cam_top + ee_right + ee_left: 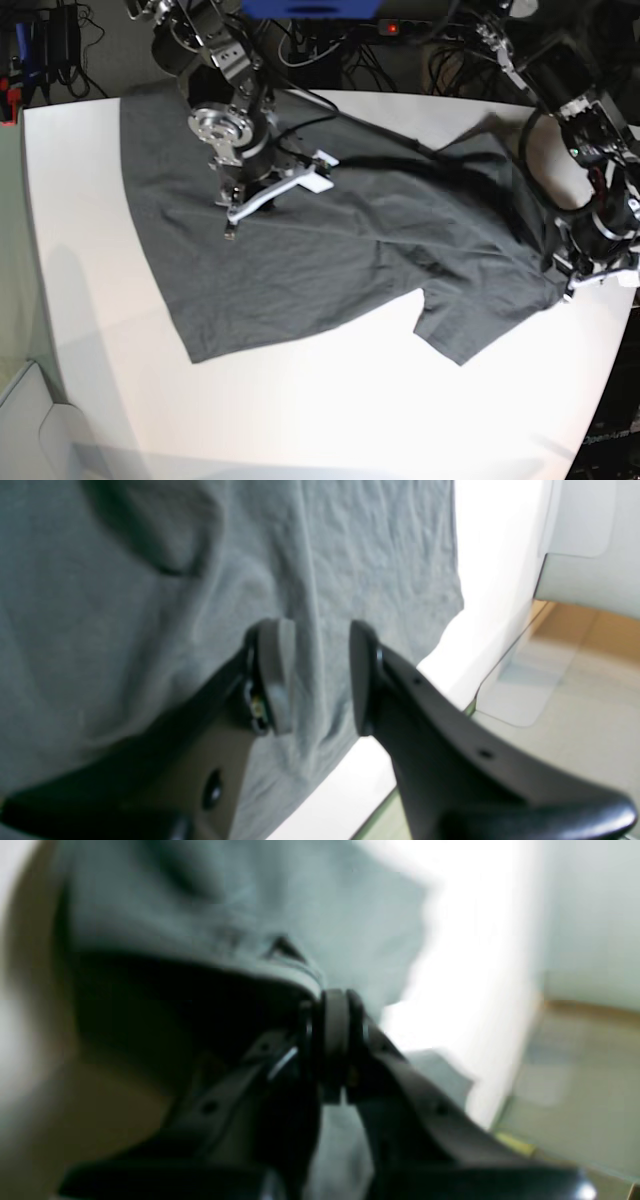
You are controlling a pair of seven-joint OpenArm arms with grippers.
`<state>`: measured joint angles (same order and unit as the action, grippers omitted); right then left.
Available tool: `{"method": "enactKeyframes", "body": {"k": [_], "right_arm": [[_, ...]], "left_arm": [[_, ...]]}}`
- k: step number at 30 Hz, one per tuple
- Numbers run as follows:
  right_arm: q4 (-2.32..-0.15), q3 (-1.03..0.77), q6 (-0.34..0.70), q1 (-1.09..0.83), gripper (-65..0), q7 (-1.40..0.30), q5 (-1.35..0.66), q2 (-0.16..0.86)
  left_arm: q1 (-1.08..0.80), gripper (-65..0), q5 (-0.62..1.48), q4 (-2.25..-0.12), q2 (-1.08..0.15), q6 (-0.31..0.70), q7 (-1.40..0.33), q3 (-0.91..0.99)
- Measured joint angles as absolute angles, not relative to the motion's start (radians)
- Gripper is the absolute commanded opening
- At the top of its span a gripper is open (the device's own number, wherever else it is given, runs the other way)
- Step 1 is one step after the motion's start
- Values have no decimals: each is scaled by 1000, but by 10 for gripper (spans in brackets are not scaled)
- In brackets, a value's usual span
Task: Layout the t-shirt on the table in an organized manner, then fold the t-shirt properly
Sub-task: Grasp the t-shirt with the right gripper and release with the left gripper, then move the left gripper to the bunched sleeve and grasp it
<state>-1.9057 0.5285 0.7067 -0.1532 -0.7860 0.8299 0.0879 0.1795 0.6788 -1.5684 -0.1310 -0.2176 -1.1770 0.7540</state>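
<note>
One shirt (330, 250) is spread across the upper middle of the base frame on the table (320, 410), its long axis running from the upper left corner down toward the right edge. It is mostly flat but creased, with a notch in its lower hem near the centre and a raised ridge toward the upper right. At the right edge of that frame the cloth ends at the left gripper (566, 290), whose jaws are seen pressed together on a fold of the shirt's edge (300, 975) in the blurred left wrist view. Toward the upper left of the base frame the right gripper (236, 212) is held above the cloth; in the right wrist view its pads (277, 675) stand partly apart with nothing between them, only the flat shirt (150, 630) behind. The pinched right-hand edge is judged to be the end from which any straightening pull would come, directed away from the other arm along the long axis.
</note>
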Motion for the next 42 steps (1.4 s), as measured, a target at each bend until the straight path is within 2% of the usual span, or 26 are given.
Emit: {"method": "enactKeyframes", "body": {"k": [2, 6, 10, 14, 18, 22, 30, 35, 42], "right_arm": [[-1906, 528, 706, -153, -451, -786, 830, 88], [-1906, 529, 707, -154, -451, -786, 830, 88], [-1906, 531, 707, -165, -448, -793, 831, 61], [-1906, 531, 707, -170, -450, -792, 830, -7], [-1905, 535, 707, -155, -451, -786, 830, -80], [-1875, 542, 707, -134, -451, -798, 841, -93], [-1773, 545, 707, -153, -451, -791, 832, -93], [-1707, 545, 707, -155, -451, -786, 830, -96], [-1610, 527, 706, -107, -451, -774, 830, -80]], "left_arm": [[189, -648, 679, -1616, -84, -218, -1187, 757], [257, -648, 612, -1576, -35, -220, -1179, 756], [280, -648, 514, -1496, -23, -220, -1062, 746], [269, -648, 475, -1405, -43, -228, -969, 701], [290, -648, 497, -1300, -123, -221, -858, 659], [342, -648, 491, -1181, -181, -223, -782, 597], [449, -647, 499, -974, -188, -226, -575, 500], [521, -647, 506, -981, -172, -216, -551, 442], [512, -646, 617, -1090, -155, -223, -560, 435]]}}
